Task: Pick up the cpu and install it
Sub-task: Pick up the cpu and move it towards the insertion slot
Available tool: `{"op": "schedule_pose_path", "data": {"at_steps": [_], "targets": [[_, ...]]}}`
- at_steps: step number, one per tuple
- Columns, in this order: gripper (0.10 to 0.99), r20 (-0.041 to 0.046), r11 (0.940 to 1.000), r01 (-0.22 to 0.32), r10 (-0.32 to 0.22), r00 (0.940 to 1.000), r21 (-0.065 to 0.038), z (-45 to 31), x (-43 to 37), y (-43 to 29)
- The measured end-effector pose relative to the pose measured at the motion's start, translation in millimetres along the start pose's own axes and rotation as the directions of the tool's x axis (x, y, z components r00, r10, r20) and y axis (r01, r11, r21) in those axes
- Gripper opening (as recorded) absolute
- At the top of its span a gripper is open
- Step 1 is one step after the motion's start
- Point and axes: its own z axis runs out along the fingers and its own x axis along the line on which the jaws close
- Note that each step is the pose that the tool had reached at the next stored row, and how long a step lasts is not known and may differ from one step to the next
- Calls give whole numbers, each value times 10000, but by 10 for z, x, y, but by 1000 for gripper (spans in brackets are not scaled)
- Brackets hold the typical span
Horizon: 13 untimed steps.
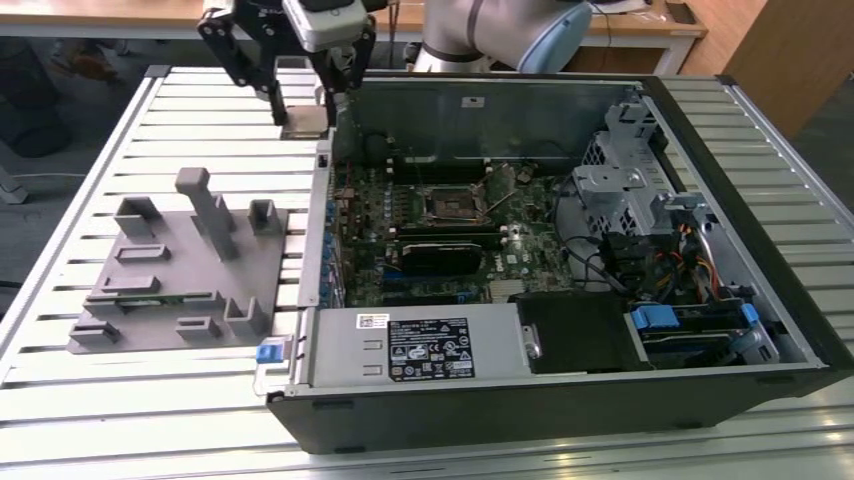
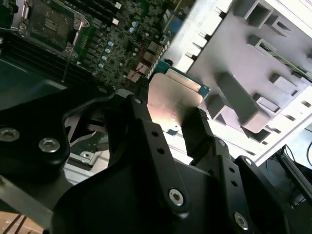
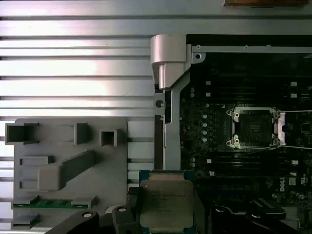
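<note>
The pincer [image 1: 307, 112] is clamped on the cpu [image 1: 304, 124]: black, angular fingers [image 2: 144, 126] studded with bolt heads pinch it from two opposite edges. The cpu is a thin square plate, so there's no real long axis to call. It rides flat and level, its pale silver metal lid facing up at the first wrist view, with a slim green border peeking out around the stepped lid. In the second wrist view that lid has a dull sheen and catches a warm glare.

It hangs where the ribbed aluminium worktop [image 1: 174, 130] meets the side wall of the open black computer case [image 1: 561, 410], near the far corner on the exterior view's left. Inside, the square metal-framed socket [image 1: 454, 203] sits on the green motherboard [image 1: 534, 215], well apart from the cpu. A matte grey moulded fixture [image 1: 160, 290] lies on the slats.
</note>
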Motion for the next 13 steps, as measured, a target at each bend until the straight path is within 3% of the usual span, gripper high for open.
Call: {"op": "schedule_pose_path", "data": {"at_steps": [13], "targets": [[529,0,10000,1,-1,10000,0,7,-589,42]]}}
